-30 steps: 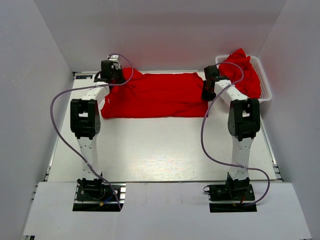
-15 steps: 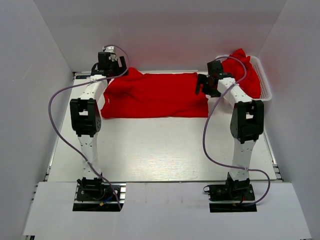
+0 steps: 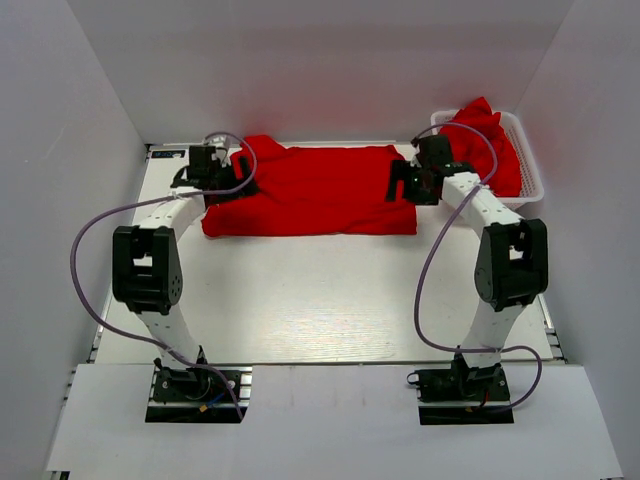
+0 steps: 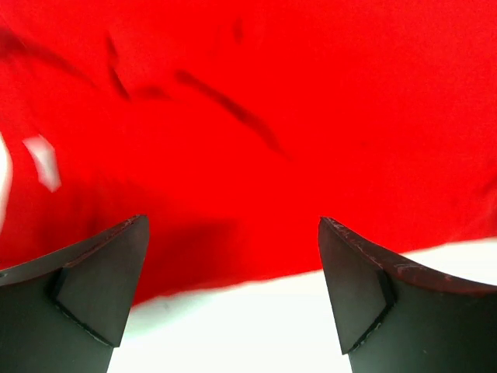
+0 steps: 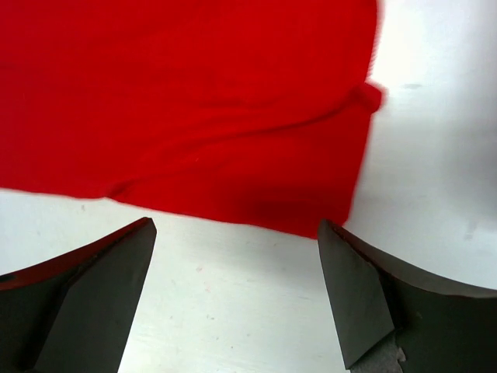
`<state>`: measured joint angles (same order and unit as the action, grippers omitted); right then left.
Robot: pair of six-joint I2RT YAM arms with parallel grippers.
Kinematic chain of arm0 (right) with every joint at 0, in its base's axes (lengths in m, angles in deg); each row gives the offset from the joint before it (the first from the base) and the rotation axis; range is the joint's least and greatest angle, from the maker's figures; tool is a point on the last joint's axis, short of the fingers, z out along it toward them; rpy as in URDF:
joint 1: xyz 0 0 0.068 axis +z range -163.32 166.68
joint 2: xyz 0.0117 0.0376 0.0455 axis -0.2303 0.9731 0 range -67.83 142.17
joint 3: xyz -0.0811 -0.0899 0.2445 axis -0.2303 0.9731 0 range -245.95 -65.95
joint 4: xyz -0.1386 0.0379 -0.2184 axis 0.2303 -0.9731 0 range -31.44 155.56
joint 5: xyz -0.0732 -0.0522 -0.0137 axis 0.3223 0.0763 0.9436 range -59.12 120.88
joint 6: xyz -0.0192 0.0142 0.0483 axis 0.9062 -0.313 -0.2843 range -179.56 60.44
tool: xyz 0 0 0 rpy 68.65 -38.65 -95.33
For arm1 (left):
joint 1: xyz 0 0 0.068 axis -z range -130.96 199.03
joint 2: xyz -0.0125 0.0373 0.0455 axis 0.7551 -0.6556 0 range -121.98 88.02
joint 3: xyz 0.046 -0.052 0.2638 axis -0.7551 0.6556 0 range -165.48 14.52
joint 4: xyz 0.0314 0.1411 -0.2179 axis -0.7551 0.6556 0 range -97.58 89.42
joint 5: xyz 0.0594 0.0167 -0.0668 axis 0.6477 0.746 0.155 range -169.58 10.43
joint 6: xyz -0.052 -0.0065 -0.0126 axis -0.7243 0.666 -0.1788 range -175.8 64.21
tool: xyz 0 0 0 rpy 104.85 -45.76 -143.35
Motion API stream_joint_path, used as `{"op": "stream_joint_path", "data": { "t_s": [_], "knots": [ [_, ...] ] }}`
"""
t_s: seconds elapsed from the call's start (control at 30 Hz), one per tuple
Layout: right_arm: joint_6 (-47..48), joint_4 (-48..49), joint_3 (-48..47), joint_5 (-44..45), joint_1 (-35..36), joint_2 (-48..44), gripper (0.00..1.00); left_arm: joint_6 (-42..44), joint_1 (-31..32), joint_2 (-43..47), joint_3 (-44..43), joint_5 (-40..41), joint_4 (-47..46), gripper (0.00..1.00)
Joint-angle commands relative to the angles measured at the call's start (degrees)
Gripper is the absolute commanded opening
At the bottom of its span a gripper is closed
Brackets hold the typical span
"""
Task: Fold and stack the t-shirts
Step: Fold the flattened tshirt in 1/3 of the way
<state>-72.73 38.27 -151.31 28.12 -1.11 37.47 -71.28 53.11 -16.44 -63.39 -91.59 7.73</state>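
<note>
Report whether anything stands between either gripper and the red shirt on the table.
Nothing visible does. The left gripper and right gripper both hang open over the shirt's edges, with only shirt and bare table between their fingers.

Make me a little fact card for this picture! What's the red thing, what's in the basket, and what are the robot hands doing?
Red t-shirt: lying flat at the far side of the table
Basket: white, far right corner, holds more red cloth
Left gripper: open, over the shirt's left end
Right gripper: open, over the shirt's right end
</note>
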Motion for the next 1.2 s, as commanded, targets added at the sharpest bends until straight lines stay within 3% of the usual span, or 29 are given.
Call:
{"op": "stream_joint_path", "data": {
  "t_s": [0.0, 0.27, 0.47, 0.67, 0.8, 0.9, 1.03, 1.17],
  "knots": [
    [1.04, 2.68, 0.81, -5.32, 1.24, 1.91, 0.90, -2.79, -0.38, 2.16, 5.48, -4.51, -3.97, 1.00],
    [-0.98, 3.64, -0.77, -9.36, 0.97, 10.72, 0.90, -5.08, -0.91, -3.90, 9.52, -6.27, -4.85, 1.00],
    [-2.30, 4.79, 6.43, -6.81, 0.54, 10.20, 0.90, -6.39, -0.91, -4.61, 14.18, -0.82, 1.29, 1.00],
    [-6.43, 6.72, 20.05, -4.54, 0.62, 1.24, 0.90, -12.01, -1.44, 7.68, 25.86, 4.17, 7.88, 1.00],
    [-9.67, 7.16, 31.38, -6.37, 1.15, -6.32, 0.90, -14.66, -1.44, 17.96, 36.74, 2.61, 11.23, 1.00],
    [-11.18, 7.69, 38.94, -9.09, 1.59, -14.65, 0.90, -16.24, -0.30, 26.05, 40.63, 2.61, 19.72, 1.00],
    [-10.12, 5.60, 45.89, -10.42, 2.64, -22.76, 0.90, -15.19, -0.30, 36.94, 40.47, 1.99, 28.17, 1.00],
    [-6.62, 1.54, 43.37, -8.75, 3.35, -28.90, 0.90, -9.41, -0.30, 41.62, 32.33, -0.55, 29.60, 1.00]
  ]
}}
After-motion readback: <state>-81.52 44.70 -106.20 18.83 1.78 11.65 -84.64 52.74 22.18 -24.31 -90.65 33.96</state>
